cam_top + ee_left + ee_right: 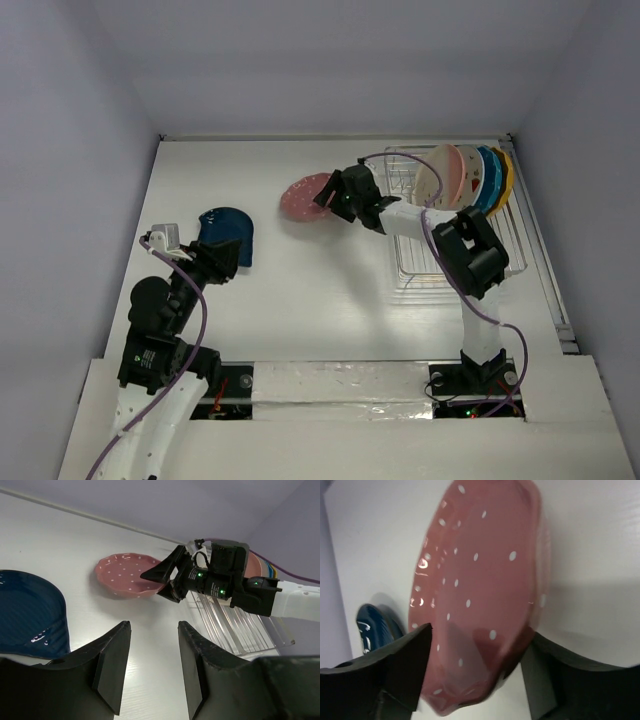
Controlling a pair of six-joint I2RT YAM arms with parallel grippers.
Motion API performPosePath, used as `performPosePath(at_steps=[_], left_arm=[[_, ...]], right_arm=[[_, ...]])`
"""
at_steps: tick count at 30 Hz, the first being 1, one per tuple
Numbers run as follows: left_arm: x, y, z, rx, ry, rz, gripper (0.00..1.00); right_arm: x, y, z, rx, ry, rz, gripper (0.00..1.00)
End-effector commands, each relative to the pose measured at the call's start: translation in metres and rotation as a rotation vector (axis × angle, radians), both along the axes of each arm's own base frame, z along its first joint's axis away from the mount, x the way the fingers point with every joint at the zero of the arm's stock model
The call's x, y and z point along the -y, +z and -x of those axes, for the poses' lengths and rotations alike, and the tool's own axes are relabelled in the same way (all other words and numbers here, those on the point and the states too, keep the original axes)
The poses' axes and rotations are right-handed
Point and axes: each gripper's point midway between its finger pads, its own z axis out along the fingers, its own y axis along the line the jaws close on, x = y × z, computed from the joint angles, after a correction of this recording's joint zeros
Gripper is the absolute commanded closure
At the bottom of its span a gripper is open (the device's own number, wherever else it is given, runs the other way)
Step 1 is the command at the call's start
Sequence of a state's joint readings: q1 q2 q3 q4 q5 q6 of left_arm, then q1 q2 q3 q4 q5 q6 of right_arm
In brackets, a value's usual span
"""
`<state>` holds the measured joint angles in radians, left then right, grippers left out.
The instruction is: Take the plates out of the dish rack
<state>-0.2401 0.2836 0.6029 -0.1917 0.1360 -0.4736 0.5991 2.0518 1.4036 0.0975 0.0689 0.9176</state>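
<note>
The pink dotted plate (pixel 305 197) lies on the table left of the dish rack (pixel 420 272). My right gripper (pixel 326 196) is open, and its jaws straddle the plate's near rim (pixel 480 580). The left wrist view shows the plate (pixel 122 575) tilted with the right gripper (pixel 151 583) at its edge. The dark blue plate (pixel 226 232) lies on the table at the left. My left gripper (pixel 224 264) is open and empty just beside it. Cream-and-pink (pixel 440 172), white fruit (pixel 468 172), teal (pixel 488 182) and orange-yellow (pixel 503 172) plates stand in the rack's far end.
The rack's near half (pixel 235 630) holds nothing. White walls close in the table on the left, back and right. The right arm (pixel 470 250) reaches over the rack. The blue plate (pixel 25 612) shows left of my left gripper (pixel 153 625).
</note>
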Motion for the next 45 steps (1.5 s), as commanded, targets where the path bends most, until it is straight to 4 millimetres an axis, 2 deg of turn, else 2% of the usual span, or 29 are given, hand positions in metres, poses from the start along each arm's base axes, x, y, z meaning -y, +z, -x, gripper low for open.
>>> performPosePath(at_steps=[1, 3, 4, 7, 13, 17, 23, 27, 28, 29, 31, 32, 33, 34, 35, 36, 37, 38, 39, 40, 41, 44, 45], left_arm=[[0.002, 0.023, 0.003, 0.078, -0.021, 0.012, 0.6], [0.003, 0.022, 0.003, 0.075, -0.023, 0.011, 0.6], [0.003, 0.022, 0.003, 0.073, -0.021, 0.011, 0.6], [0.003, 0.022, 0.003, 0.075, -0.023, 0.011, 0.6], [0.003, 0.021, 0.003, 0.072, -0.026, 0.011, 0.6], [0.004, 0.022, 0.003, 0.073, -0.03, 0.011, 0.6], [0.005, 0.021, 0.003, 0.071, -0.036, 0.004, 0.6], [0.005, 0.021, 0.002, 0.07, -0.036, 0.002, 0.59], [0.005, 0.02, 0.002, 0.067, -0.036, 0.003, 0.59], [0.006, 0.019, 0.002, 0.065, -0.038, 0.003, 0.59], [0.005, 0.019, 0.002, 0.064, -0.035, 0.002, 0.59], [0.005, 0.02, 0.002, 0.066, -0.035, 0.001, 0.6], [0.005, 0.019, 0.002, 0.064, -0.035, 0.002, 0.6], [0.004, 0.02, 0.002, 0.067, -0.032, 0.002, 0.6], [0.005, 0.02, 0.002, 0.066, -0.032, 0.004, 0.6], [0.005, 0.02, 0.002, 0.066, -0.032, 0.004, 0.6], [0.004, 0.02, 0.002, 0.066, -0.03, 0.004, 0.61], [0.004, 0.02, 0.002, 0.067, -0.027, 0.003, 0.61], [0.004, 0.02, 0.002, 0.066, -0.029, 0.004, 0.65], [0.004, 0.019, 0.002, 0.065, -0.027, 0.004, 0.67], [0.001, 0.02, 0.001, 0.068, -0.015, 0.005, 0.69], [0.0, 0.02, 0.001, 0.067, -0.009, 0.006, 0.82], [0.0, 0.02, 0.0, 0.066, -0.007, 0.005, 0.87]], right_arm=[[-0.016, 0.031, 0.003, 0.088, 0.048, -0.074, 0.25], [-0.014, 0.025, 0.004, 0.08, 0.049, -0.059, 0.2], [-0.013, 0.024, 0.005, 0.082, 0.057, -0.049, 0.14], [-0.009, 0.021, 0.006, 0.079, 0.061, -0.007, 0.11], [0.006, 0.013, 0.014, 0.059, 0.063, 0.089, 0.1], [0.01, 0.001, 0.021, 0.013, 0.117, 0.168, 0.09], [0.008, -0.007, 0.034, -0.012, 0.201, 0.201, 0.06], [0.008, 0.018, 0.044, 0.029, 0.251, 0.187, 0.07], [0.009, 0.026, 0.047, 0.041, 0.265, 0.187, 0.11], [0.013, 0.044, 0.051, 0.079, 0.274, 0.188, 0.15], [0.022, 0.064, 0.055, 0.126, 0.263, 0.202, 0.29], [0.029, 0.096, 0.059, 0.195, 0.255, 0.196, 0.33], [0.041, 0.102, 0.062, 0.218, 0.216, 0.22, 0.39], [0.055, 0.116, 0.06, 0.255, 0.159, 0.245, 0.59], [0.085, 0.142, 0.059, 0.314, 0.076, 0.26, 0.81], [0.09, 0.154, 0.065, 0.339, 0.075, 0.256, 0.82], [0.119, 0.165, 0.057, 0.357, -0.014, 0.283, 0.97], [0.138, 0.174, 0.057, 0.373, -0.063, 0.3, 1.0], [0.161, 0.194, 0.061, 0.405, -0.121, 0.299, 1.0], [0.182, 0.192, 0.06, 0.4, -0.175, 0.319, 1.0], [0.213, 0.196, 0.056, 0.399, -0.251, 0.33, 1.0], [0.271, 0.206, 0.06, 0.406, -0.413, 0.36, 1.0], [0.284, 0.205, 0.061, 0.397, -0.447, 0.374, 0.96]])
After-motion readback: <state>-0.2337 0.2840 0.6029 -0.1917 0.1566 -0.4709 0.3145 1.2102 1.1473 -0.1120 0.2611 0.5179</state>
